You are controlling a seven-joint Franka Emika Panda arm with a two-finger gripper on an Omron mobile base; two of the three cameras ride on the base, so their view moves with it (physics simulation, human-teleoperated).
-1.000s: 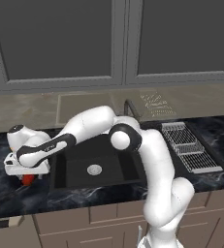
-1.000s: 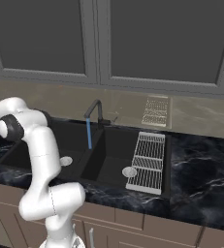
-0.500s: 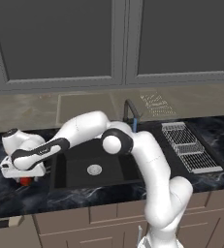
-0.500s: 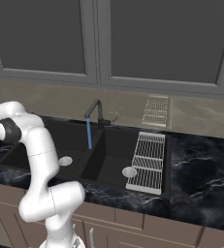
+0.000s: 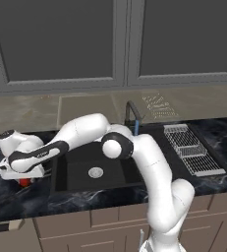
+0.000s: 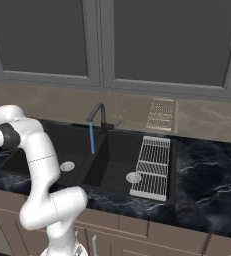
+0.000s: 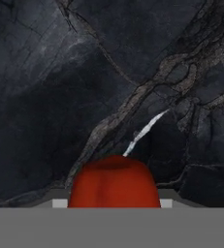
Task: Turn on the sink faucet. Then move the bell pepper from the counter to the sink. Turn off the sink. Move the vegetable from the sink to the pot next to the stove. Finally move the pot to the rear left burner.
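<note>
Red bell pepper (image 7: 114,181) on counter (image 7: 60,97), between the jaws, grip state unclear

The counter (image 5: 16,202) is glossy black veined marble, the sink (image 5: 75,167) matt black, the bell pepper (image 7: 114,181) smooth red.

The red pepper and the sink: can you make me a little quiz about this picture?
1. True or false: the bell pepper already lies in the sink.
2. What runs from the sink faucet? A) nothing B) a thin blue stream of water C) steam
3. Fill in: the silver wire rack sits over the ____ basin as seen in the right base view.

Key
1. False: it sits on the counter left of the sink, right at the gripper.
2. B
3. right
</note>
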